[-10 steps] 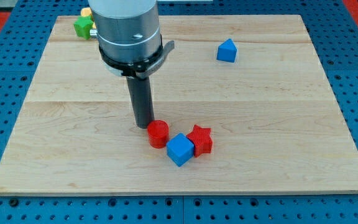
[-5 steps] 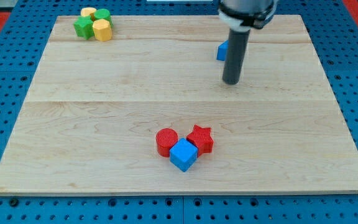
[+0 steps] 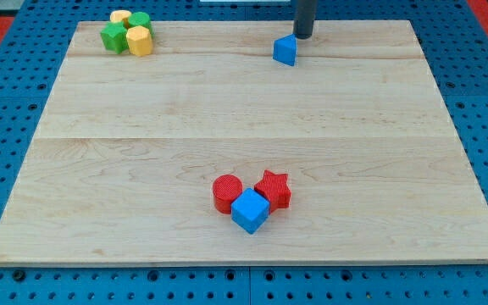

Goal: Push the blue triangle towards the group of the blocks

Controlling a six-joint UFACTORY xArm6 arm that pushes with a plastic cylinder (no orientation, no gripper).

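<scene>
Camera view: no fingers are fitted, so nothing is opened, closed or gripped; the arm ends in a dark rod, seen entering from the view's top edge. My tip (image 3: 303, 36) is placed near the top of the wooden board (image 3: 396, 186), just above and to the right of the blue triangle (image 3: 285, 50). Contact between tip and triangle cannot be confirmed; they are seen as touching or just beside each other.

The blue triangle is located in the upper part of the board, right of centre, well apart from every other block.

A cluster is seen low on the board near the centre: red cylinder (image 3: 226, 192), blue cube (image 3: 250, 210) and red star (image 3: 274, 188), all pressed together, with the cube lowest and between the two reds.

A second cluster is seen at the top-left corner: green block (image 3: 113, 36), yellow block (image 3: 140, 40), another yellow block (image 3: 120, 17) and another green one (image 3: 141, 19) behind, shapes not resolved.
</scene>
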